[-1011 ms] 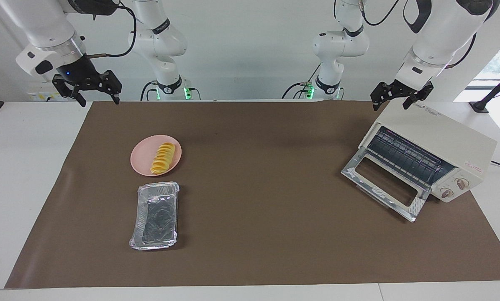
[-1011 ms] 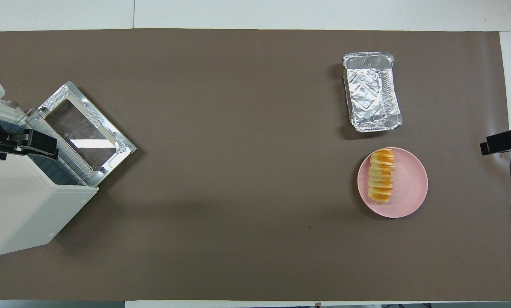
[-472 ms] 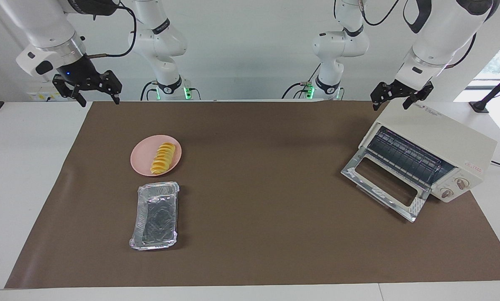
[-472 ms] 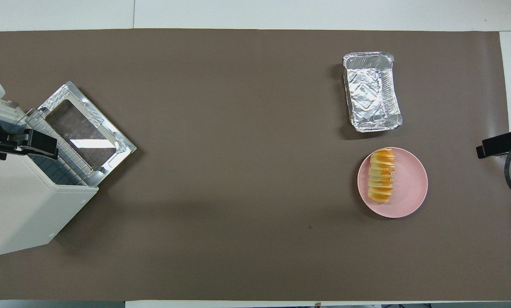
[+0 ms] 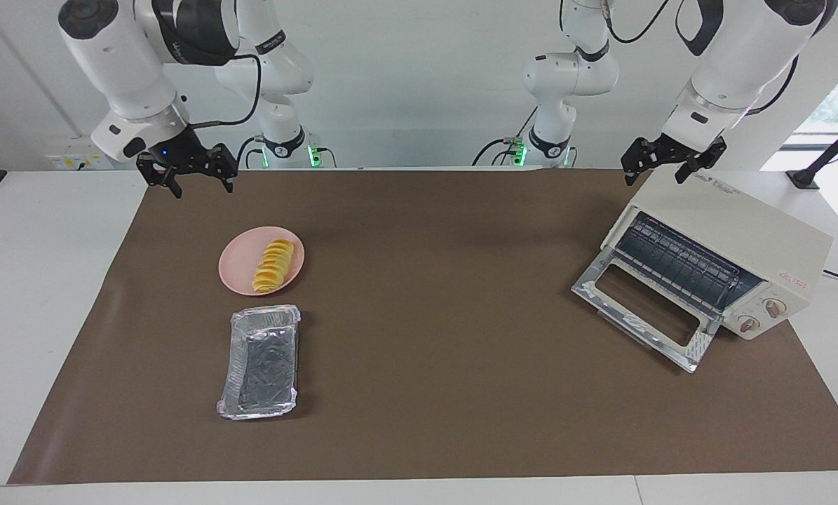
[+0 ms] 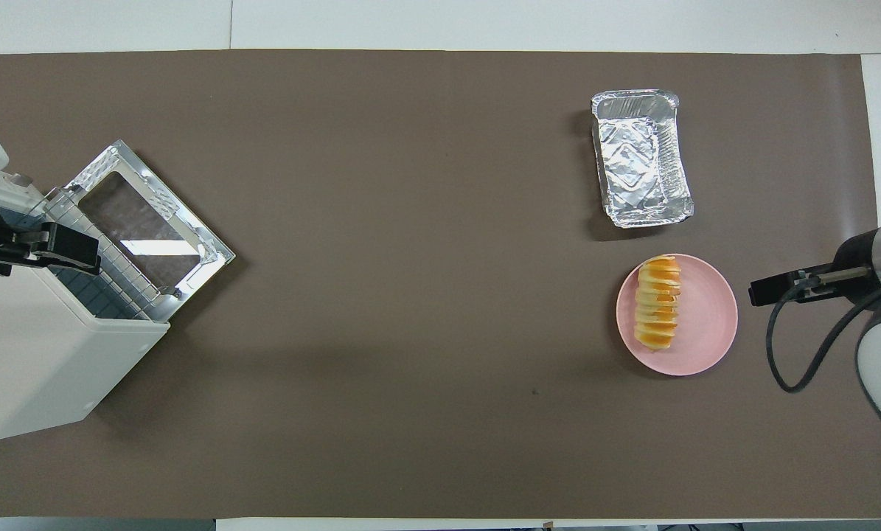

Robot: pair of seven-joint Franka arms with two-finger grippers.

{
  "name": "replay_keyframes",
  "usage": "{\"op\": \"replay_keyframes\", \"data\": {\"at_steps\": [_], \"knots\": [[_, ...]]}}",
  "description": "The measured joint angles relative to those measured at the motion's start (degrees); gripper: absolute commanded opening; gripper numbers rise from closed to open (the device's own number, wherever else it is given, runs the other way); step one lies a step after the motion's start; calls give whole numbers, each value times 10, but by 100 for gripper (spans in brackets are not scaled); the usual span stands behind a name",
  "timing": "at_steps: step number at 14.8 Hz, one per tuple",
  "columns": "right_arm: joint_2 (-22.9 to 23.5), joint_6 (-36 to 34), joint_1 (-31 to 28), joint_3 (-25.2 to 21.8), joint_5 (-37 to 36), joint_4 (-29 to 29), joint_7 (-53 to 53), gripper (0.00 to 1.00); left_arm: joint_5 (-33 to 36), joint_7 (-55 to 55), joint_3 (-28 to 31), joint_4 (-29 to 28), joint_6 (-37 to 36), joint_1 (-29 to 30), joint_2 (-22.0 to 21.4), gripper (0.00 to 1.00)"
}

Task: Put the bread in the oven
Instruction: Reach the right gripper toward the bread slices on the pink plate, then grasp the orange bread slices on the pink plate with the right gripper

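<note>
Right gripper [image 5: 199, 182], jaws spread, hangs above desk [image 5: 426, 393] w/ bread [image 5: 273, 265] on pink plate [image 5: 238, 270] just ahead of them; ridged slices could slip apart; left gripper [image 5: 661, 168], jaws parted, waits over open oven [image 5: 731, 235].

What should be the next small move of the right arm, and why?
Probably the right gripper should travel on over the bread and come down onto it. The bread lies untouched on the pink plate, the gripper is open and empty above the mat's edge, and the oven door is already down. The left gripper waits above the oven.
</note>
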Motion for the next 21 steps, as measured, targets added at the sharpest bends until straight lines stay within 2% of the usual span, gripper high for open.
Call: {"op": "replay_keyframes", "data": {"at_steps": [5, 8, 13, 18, 19, 20, 21], "knots": [[3, 135, 24, 14, 1, -113, 25, 100, 0, 0, 0, 0, 0, 0, 0, 100], [37, 238, 25, 14, 1, -160, 26, 100, 0, 0, 0, 0, 0, 0, 0, 100], [126, 365, 36, 14, 1, -171, 39, 100, 0, 0, 0, 0, 0, 0, 0, 100], [156, 429, 54, 14, 1, -195, 49, 100, 0, 0, 0, 0, 0, 0, 0, 100], [158, 430, 54, 14, 1, -196, 49, 93, 0, 0, 0, 0, 0, 0, 0, 100], [158, 430, 54, 14, 1, -196, 49, 76, 0, 0, 0, 0, 0, 0, 0, 100], [158, 430, 54, 14, 1, -196, 49, 63, 0, 0, 0, 0, 0, 0, 0, 100]]}}
